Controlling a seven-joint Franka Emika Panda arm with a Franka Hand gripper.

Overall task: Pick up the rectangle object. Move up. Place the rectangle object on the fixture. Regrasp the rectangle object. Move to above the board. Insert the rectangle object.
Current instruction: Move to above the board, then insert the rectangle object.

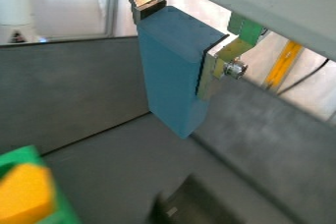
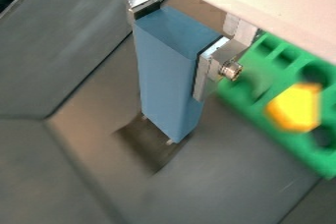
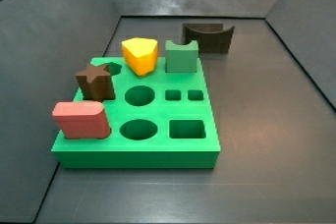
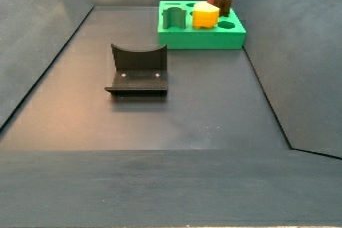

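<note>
— Slate-blue rectangle object [image 2: 168,76] filled both wrist views, clamped in the end effector [image 2: 171,41], well above the floor.
— And neither side view showed it. Risk?
— Misalignment over the fixture [image 4: 136,70] could've tipped it off.

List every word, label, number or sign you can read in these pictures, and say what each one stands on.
None can be read. The rectangle object, held in the gripper in both wrist views, has plain faces. The board, its pieces and the fixture show no print in the side views.
</note>
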